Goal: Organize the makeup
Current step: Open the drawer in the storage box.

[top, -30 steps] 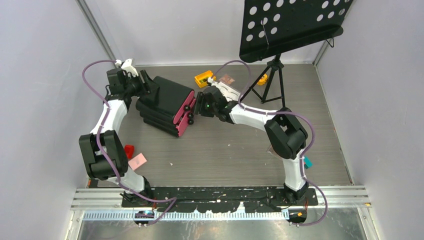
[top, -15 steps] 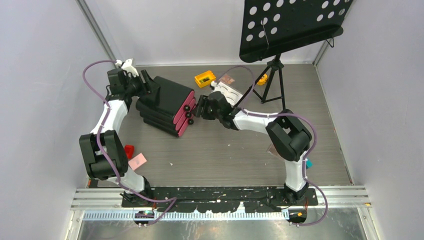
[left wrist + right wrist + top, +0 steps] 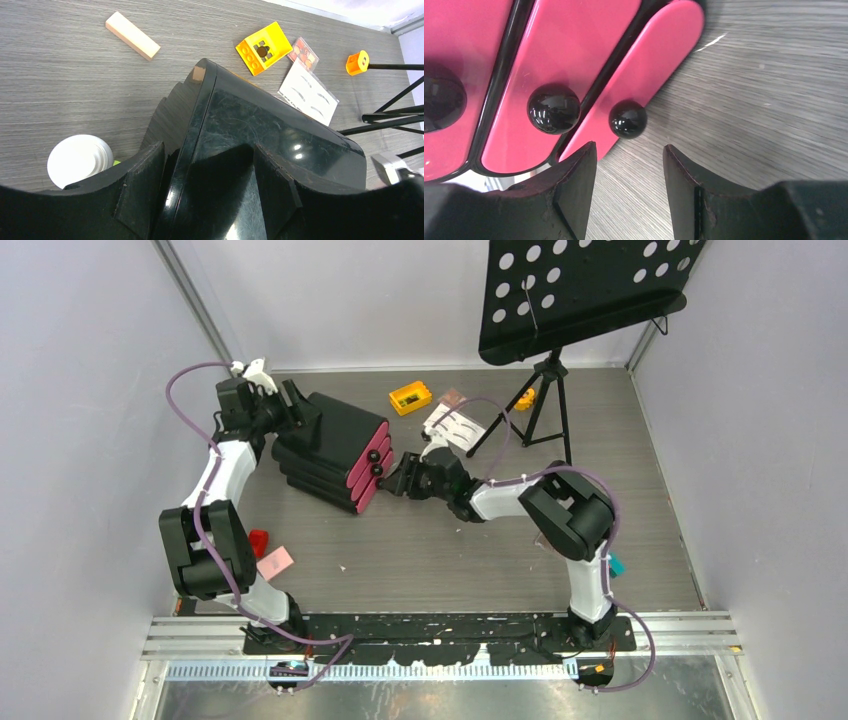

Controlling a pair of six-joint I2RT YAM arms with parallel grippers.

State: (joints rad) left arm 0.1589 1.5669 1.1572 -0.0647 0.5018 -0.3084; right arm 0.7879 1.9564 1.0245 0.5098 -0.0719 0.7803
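Your right tool (image 3: pixel 629 149) sits open and empty before the black knob (image 3: pixel 627 119) of the end pink drawer (image 3: pixel 659 60); left tool (image 3: pixel 207 150) clamps the black chest (image 3: pixel 260 125).

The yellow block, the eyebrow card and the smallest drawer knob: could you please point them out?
yellow block (image 3: pixel 267 45), left wrist view, top face.
eyebrow card (image 3: pixel 309 95), left wrist view, its middle.
smallest drawer knob (image 3: pixel 627 119), right wrist view, its round front.

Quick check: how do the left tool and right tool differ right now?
The left tool is closed on the back of the black chest; the right tool is open, holding nothing. The left tool touches the chest; the right tool sits just short of the small black knob on the lowest pink drawer, which lines up with its gap. Both are at the chest, on opposite sides.
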